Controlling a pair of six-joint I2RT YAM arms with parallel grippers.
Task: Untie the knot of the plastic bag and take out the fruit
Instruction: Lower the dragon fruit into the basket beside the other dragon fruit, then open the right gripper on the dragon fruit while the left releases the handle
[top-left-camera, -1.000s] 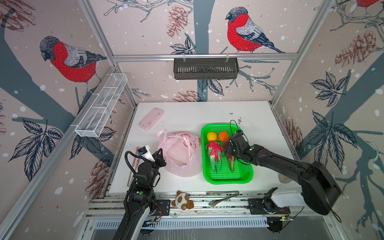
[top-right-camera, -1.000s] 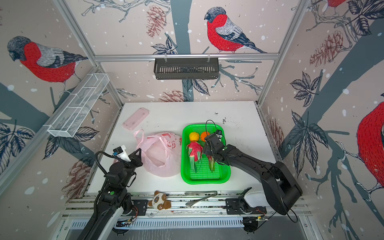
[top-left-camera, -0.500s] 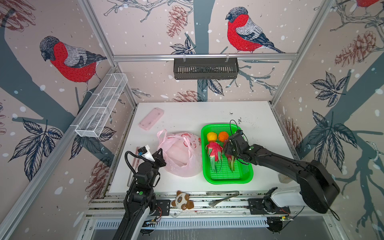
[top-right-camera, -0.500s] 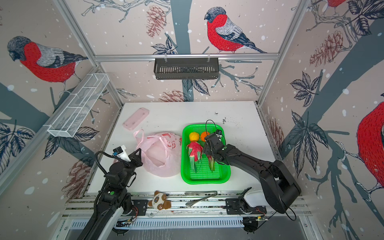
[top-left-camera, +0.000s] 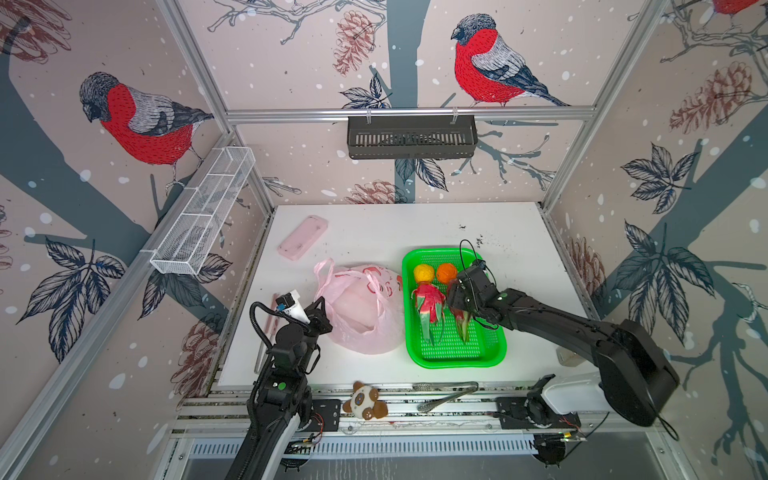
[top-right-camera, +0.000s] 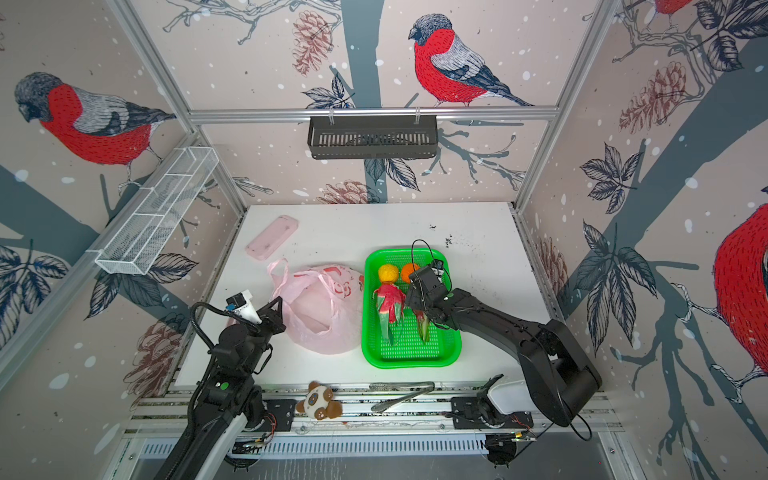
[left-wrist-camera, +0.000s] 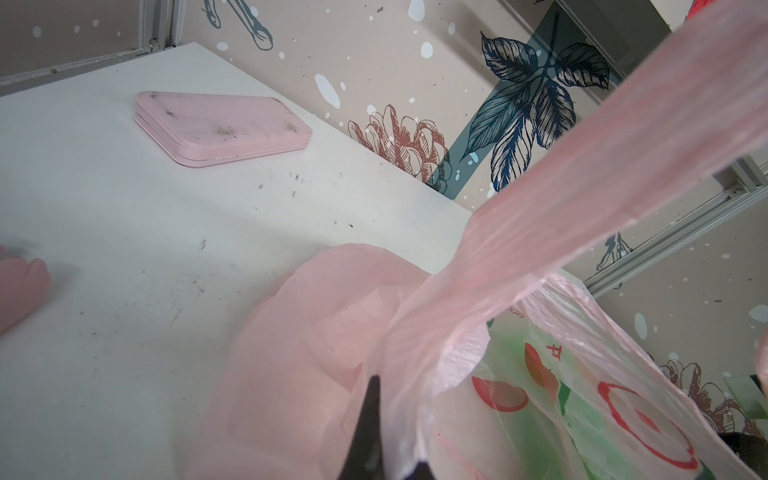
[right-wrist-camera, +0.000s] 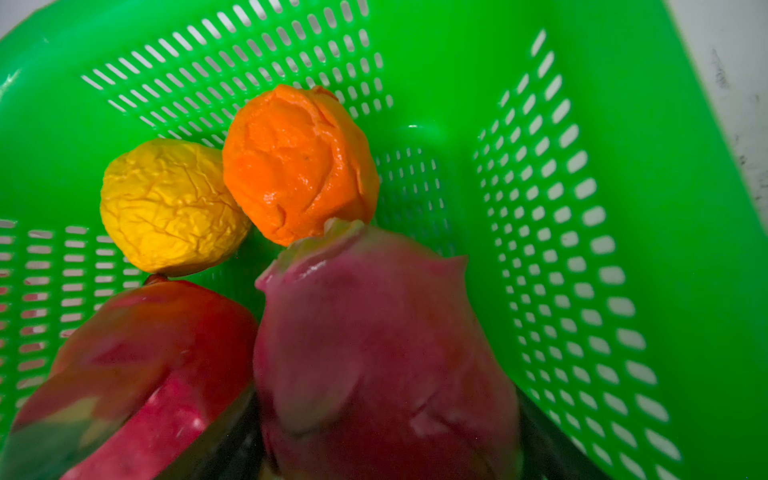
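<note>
On the white table (top-left-camera: 374, 224) the plastic bag (top-left-camera: 357, 320) is seen slumped and open, its handle loops (top-left-camera: 376, 286) apart, so no knot is seen. Its 8 o'clock edge is pinched in the clenched left gripper (top-left-camera: 319, 309). At 3 o'clock of the bag the green tray (top-left-camera: 457, 363) is set, and all the fruit is gathered in it. One dragon fruit (top-left-camera: 428, 301) is lying free. A second dragon fruit (right-wrist-camera: 374, 353), just beside it at 3 o'clock, is straddled by the right gripper (top-left-camera: 456, 298); whether it is gripped or already let go cannot be told. The orange ball (top-left-camera: 446, 272) and the yellow ball (top-left-camera: 423, 273) are lodged at the tray's 12 o'clock end, the orange one touched by the straddled fruit's tip.

Should the right arm be lifted with the jaws not fully parted, that fruit could be dragged up and dropped, and the balls knocked. Should the left arm be drawn back unreleased, the bag could be hauled off the table.
</note>
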